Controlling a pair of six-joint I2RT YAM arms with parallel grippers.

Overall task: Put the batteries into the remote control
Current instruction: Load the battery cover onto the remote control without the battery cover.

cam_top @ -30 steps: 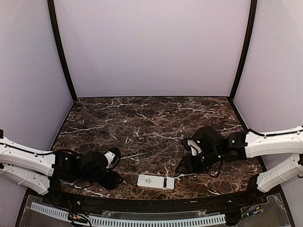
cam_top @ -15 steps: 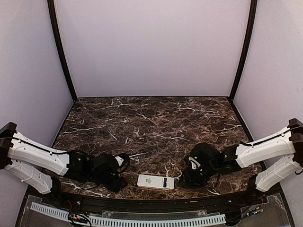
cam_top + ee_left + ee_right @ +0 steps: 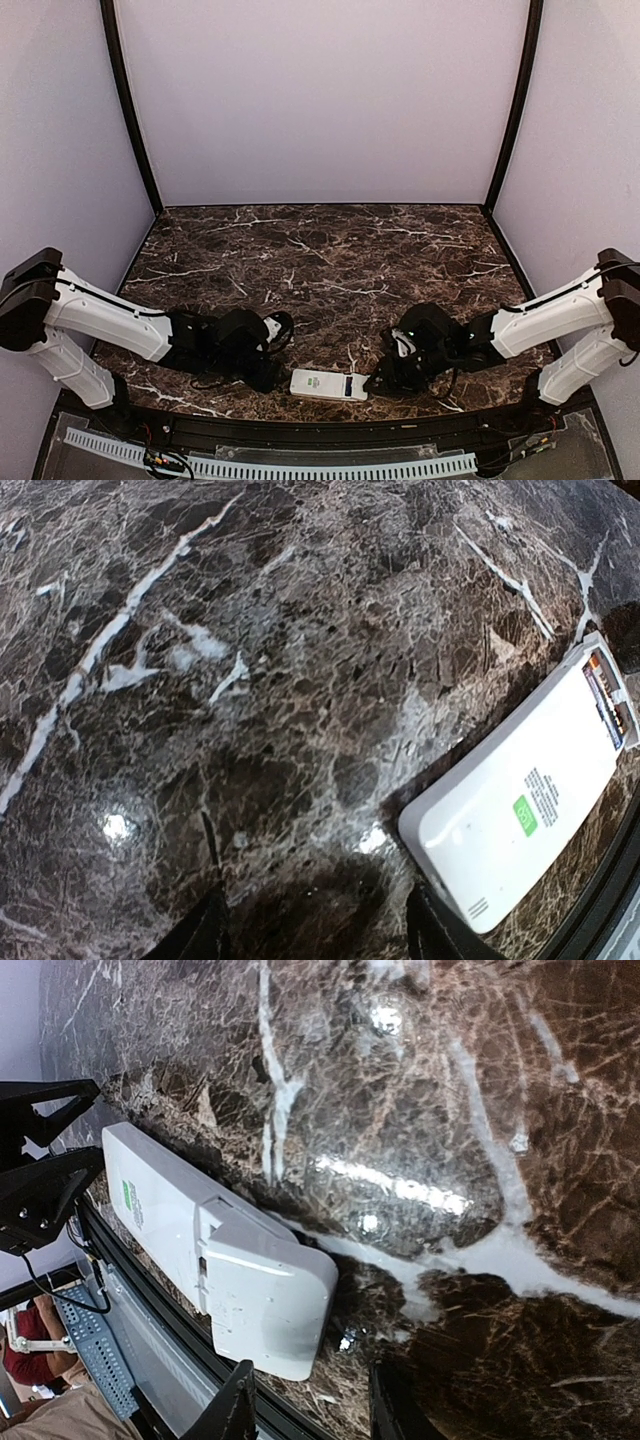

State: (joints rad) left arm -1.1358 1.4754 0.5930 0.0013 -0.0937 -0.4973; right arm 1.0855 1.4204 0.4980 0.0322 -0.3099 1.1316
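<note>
The white remote control [image 3: 328,384] lies face down near the table's front edge, with a green sticker on its back. It also shows in the left wrist view [image 3: 520,810] and the right wrist view [image 3: 170,1220]. Its right end carries a raised white cover plate [image 3: 265,1295], slid partly off. That leaves a narrow open strip [image 3: 605,695] where dark blue and orange show; I cannot tell whether these are the batteries. My left gripper [image 3: 272,378] [image 3: 320,940] is open and empty just left of the remote. My right gripper [image 3: 372,385] [image 3: 310,1410] is open and empty at its right end.
The dark marble table [image 3: 320,270] ends in a black front rail [image 3: 320,425] right in front of the remote. Lilac walls enclose the back and both sides. A perforated white strip [image 3: 270,465] runs below the rail.
Both arms have closed in on the remote. The left gripper moved right to its left end. The right gripper moved left and forward to its right end. The remote has not moved.
</note>
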